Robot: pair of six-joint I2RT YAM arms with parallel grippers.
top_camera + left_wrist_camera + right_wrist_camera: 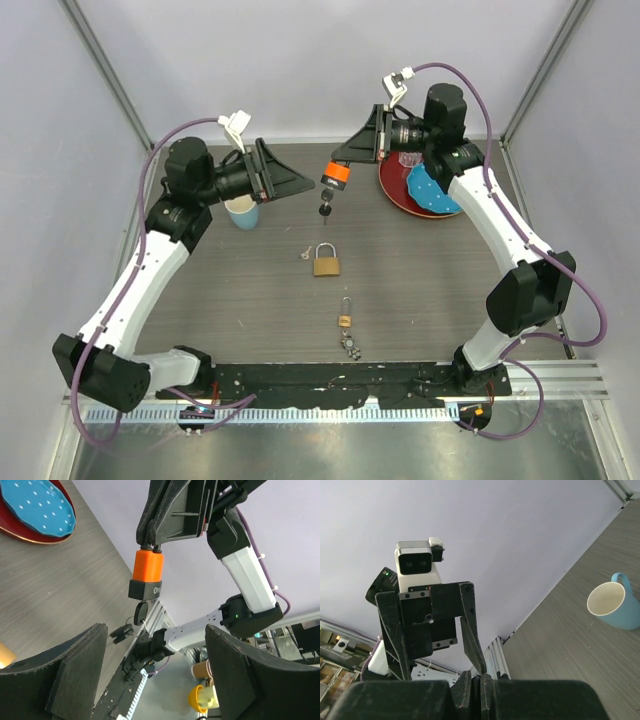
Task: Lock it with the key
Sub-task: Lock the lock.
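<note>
My right gripper [336, 164] pinches the orange padlock by its shackle, the keys hanging straight down above the counter [420, 285], while my left gripper [303, 185] stands wide and empty just left of it (the big brass padlock [327, 262] lies below, nearer the bases).

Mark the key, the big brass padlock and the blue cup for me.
key [336, 176]: top view, on its black head.
big brass padlock [327, 266]: top view, on its brass body.
blue cup [606, 600]: right wrist view, on its inner wall.
</note>
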